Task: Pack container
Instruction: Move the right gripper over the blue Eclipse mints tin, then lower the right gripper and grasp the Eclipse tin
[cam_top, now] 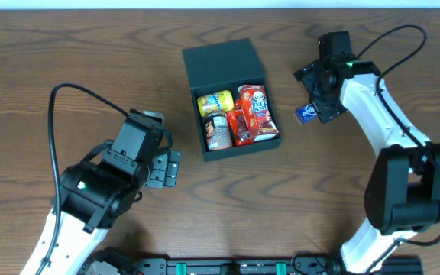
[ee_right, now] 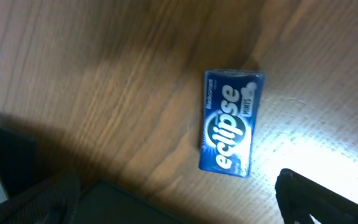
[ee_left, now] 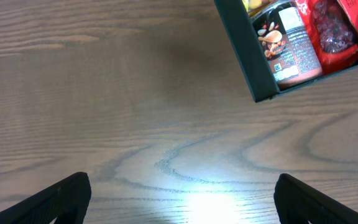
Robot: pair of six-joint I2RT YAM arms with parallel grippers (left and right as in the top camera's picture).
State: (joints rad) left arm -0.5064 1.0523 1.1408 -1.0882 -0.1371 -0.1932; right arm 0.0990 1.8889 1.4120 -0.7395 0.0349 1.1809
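two grippers gape empty: left gripper (ee_left: 182, 202), right gripper (cam_top: 315, 95) over one eclipse mints tin (ee_right: 232, 121); one open container (cam_top: 220, 65) holds two cans (cam_top: 215, 102) (perhaps two red packets (cam_top: 254, 111)).

I'm holding the left arm (cam_top: 90, 191) folded at the near left, with the left gripper (cam_top: 171, 169) aiming mostly down and its jaws standing wide apart; its dark fingers (ee_left: 67, 194) are showing at the bottom corners of the wrist view. The right arm (cam_top: 373, 107) is reaching away from its base and bending left, the right gripper (cam_top: 317, 93) facing down, jaws spread wide, gripping nothing.
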